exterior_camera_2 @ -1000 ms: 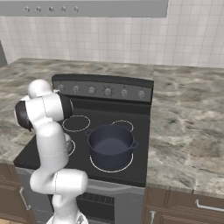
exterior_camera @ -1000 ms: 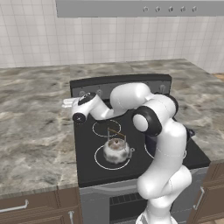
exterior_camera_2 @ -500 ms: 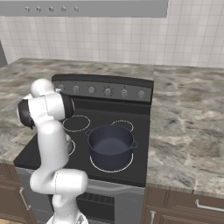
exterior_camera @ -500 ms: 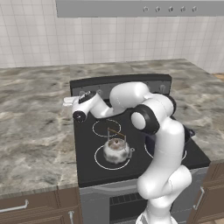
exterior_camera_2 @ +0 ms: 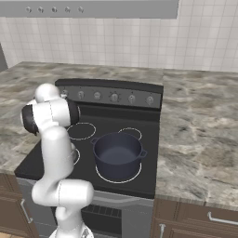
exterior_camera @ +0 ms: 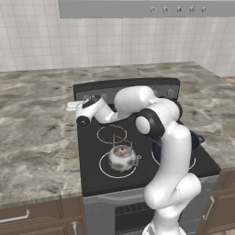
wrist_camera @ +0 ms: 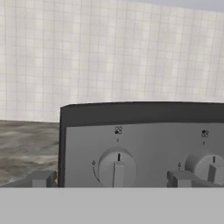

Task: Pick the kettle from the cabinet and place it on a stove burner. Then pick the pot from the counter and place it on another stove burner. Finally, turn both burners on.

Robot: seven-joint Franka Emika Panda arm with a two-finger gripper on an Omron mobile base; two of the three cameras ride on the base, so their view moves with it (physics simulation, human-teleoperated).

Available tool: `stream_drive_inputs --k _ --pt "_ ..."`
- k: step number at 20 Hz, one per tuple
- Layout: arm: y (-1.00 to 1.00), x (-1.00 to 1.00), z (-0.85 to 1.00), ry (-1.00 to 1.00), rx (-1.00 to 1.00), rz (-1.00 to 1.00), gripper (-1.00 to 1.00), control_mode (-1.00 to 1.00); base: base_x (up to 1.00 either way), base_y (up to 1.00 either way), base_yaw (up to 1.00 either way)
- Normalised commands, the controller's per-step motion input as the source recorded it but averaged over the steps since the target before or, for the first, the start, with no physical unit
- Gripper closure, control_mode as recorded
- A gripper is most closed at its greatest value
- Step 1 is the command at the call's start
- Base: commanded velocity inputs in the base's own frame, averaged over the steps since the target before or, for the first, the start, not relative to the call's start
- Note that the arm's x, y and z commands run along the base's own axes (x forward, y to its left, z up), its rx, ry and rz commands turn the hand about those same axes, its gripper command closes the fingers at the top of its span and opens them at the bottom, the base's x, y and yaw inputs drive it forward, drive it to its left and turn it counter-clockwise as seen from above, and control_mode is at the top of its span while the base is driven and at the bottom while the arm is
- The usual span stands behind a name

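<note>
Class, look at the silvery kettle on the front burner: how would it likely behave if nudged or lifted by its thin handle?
The kettle looks small and metal, so probably stiff and fairly light. Its rounded, shiny body suggests it would slide on the smooth stove top rather than tip. Lifted by the thin arched handle, it would likely swing.

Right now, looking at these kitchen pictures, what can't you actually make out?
- Pot, left base view: mostly hidden behind the arm.
- Kettle: in the right base view the arm covers it.
- Knob markings, hand view: too small to read.
- Second knob, hand view: cut by the right edge.
- Gripper fingertips: bases cut off at the bottom.
</note>
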Motion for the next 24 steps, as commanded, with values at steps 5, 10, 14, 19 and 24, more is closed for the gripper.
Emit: stream_drive_inputs --k 5,10,14,19,24 --pt "-0.02 0.04 -0.08 0.00 0.00 0.00 -1.00 -1.00 0.00 0.00 0.00" --pt "-0.05 0.07 0.00 0.00 0.02 0.00 -1.00 -1.00 0.00 0.00 0.00" --pt "-0.10 0.08 0.00 0.00 0.02 0.00 -1.00 -1.00 0.00 0.00 0.00" --pt "-0.07 0.04 -0.05 0.00 0.01 0.00 -1.00 -1.00 0.00 0.00 0.00" --pt "0.00 0.05 -0.07 0.00 0.00 0.00 -1.00 -1.00 0.00 0.00 0.00"
